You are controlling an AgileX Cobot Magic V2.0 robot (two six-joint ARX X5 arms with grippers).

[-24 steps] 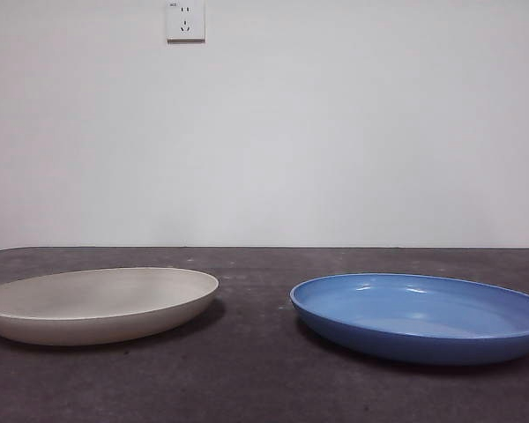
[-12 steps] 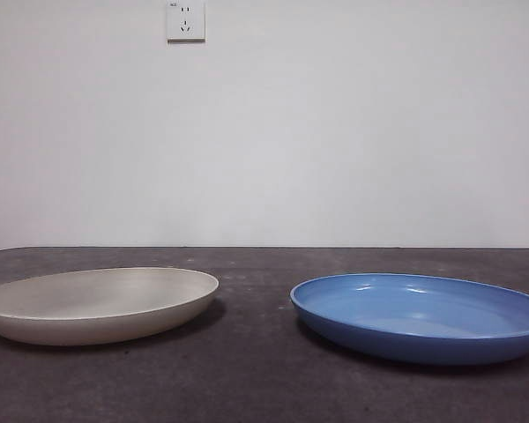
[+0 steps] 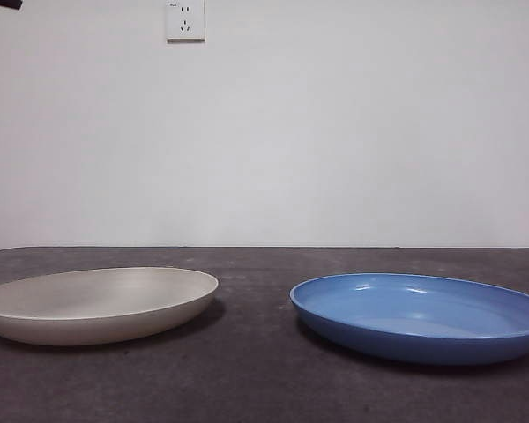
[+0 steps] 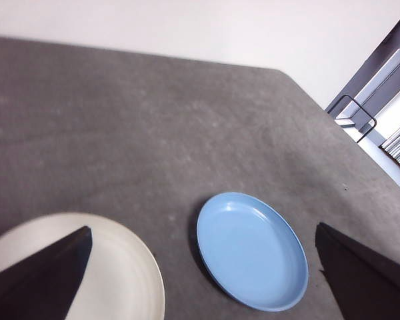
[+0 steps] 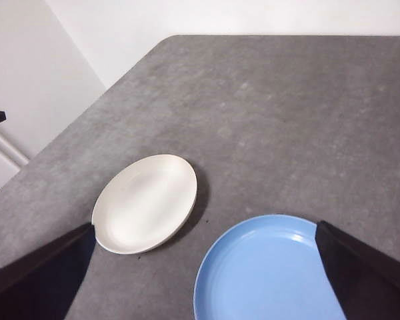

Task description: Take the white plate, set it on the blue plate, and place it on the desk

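On the desk (image 3: 264, 388), the white plate (image 3: 97, 304) lies flat at the left and the blue plate (image 3: 420, 315) at the right, well apart with bare surface between. Above, the left claw (image 4: 200, 280) and right claw (image 5: 203, 280) hang spread wide, released, grasping nothing. A wall socket (image 3: 185, 19) sits far behind.

1. The white plate (image 3: 97, 304) is round, shallow and matte cream, with a low rim. It lies flat, right side up and empty.
2. The blue plate (image 3: 420, 315) is round, shallow and glossy, of similar width. It lies flat beside the white plate, apart from it.
3. The desk (image 3: 256, 379) is dark grey-brown and speckled, and bears both plates.
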